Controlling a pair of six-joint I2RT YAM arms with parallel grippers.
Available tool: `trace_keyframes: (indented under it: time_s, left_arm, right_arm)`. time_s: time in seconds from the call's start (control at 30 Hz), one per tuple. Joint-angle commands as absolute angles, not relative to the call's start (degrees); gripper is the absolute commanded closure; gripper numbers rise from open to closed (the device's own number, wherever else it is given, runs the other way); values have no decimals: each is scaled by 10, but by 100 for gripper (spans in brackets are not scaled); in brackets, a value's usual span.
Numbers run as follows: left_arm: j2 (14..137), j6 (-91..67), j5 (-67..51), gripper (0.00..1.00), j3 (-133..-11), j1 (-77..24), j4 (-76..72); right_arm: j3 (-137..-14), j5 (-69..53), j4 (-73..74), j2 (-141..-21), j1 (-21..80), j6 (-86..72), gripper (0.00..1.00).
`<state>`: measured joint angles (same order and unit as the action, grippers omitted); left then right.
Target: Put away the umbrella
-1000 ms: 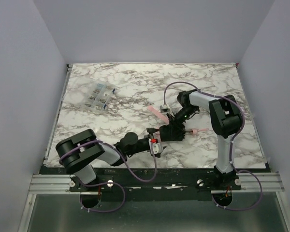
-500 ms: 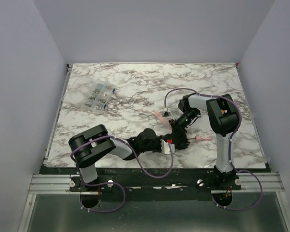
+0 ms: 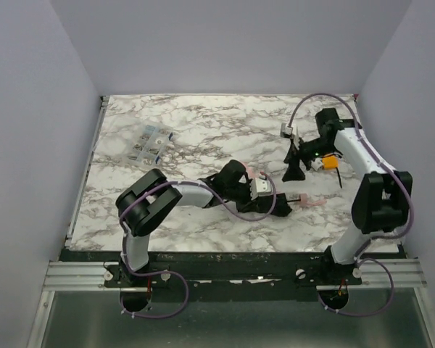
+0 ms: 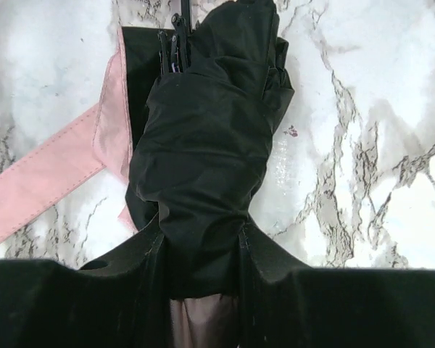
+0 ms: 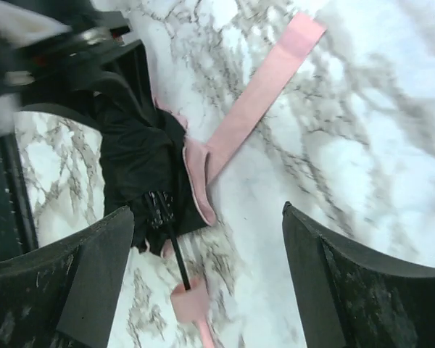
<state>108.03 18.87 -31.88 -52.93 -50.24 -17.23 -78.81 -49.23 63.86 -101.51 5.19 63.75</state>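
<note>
Right gripper [image 3: 295, 174]: lifted away from the umbrella [image 4: 210, 145] since a second ago; fingers spread wide, nothing between them.
Left gripper [image 4: 201, 243]: moved in, now clamped on the folded canopy.
Umbrella: on the table [image 3: 167, 116], reaching ahead of the left fingers.
Strap [image 4: 43, 181]: loose beside those fingers.
Handle [image 5: 188, 301]: at the shaft's far end, apart from both grippers.

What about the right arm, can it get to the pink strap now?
Probably yes: the right arm hangs with jaws open over the strap, lying bare on the table. The left arm grips the umbrella beside it.
</note>
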Motion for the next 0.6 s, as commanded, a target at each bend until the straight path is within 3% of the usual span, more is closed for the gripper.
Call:
trace_keyframes:
  time_s: [0.0, 0.1, 0.3, 0.57]
  left_arm:
    - [1197, 127, -371, 100, -566, -464, 120]
    - [1242, 84, -396, 100, -616, -434, 182]
    - [1316, 9, -454, 100, -689, -405, 261]
    - [1366, -28, -461, 100, -782, -398, 358]
  right_arm:
    - [-738, -495, 589, -903, 45, 708, 14]
    - [-634, -528, 579, -803, 45, 854, 1]
    - [-463, -536, 439, -691, 63, 871, 0]
    - [-353, -379, 187, -682, 178, 763, 0]
